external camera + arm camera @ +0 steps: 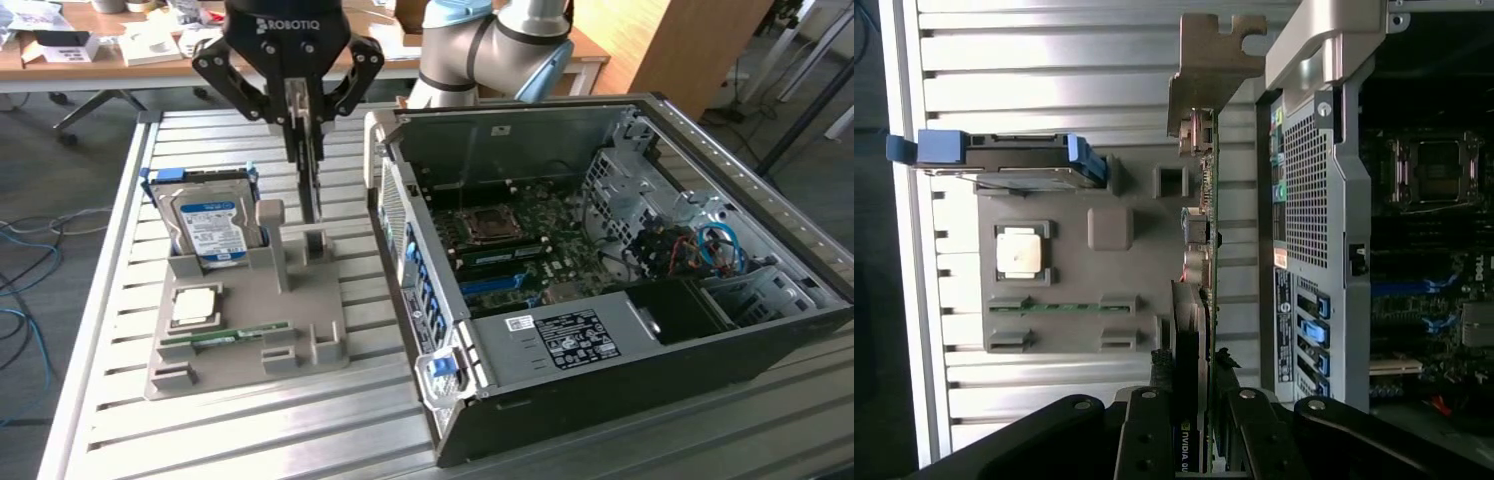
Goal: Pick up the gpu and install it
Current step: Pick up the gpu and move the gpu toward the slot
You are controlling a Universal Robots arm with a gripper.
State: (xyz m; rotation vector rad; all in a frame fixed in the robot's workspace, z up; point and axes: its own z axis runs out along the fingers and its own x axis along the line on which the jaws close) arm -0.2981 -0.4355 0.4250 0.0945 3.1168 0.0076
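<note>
My gripper (306, 115) is shut on the gpu (310, 180), a thin card seen edge-on that hangs straight down from the fingers. Its lower end is just above the upright slot of the grey holder (247, 340). In the wrist view the gpu (1199, 250) runs as a narrow strip away from my gripper (1194, 435), and its silver bracket (1214, 60) is at the far end. The card lies between the holder and the side of the open computer case (601, 260). The motherboard (514, 245) is exposed inside the case.
On the grey holder a hard drive (211, 225) with a blue label stands upright, with a CPU (196, 305) and a green RAM stick (227, 335) nearby. All of it sits on a slatted metal table (267, 430). A cluttered wooden desk (120, 50) is behind.
</note>
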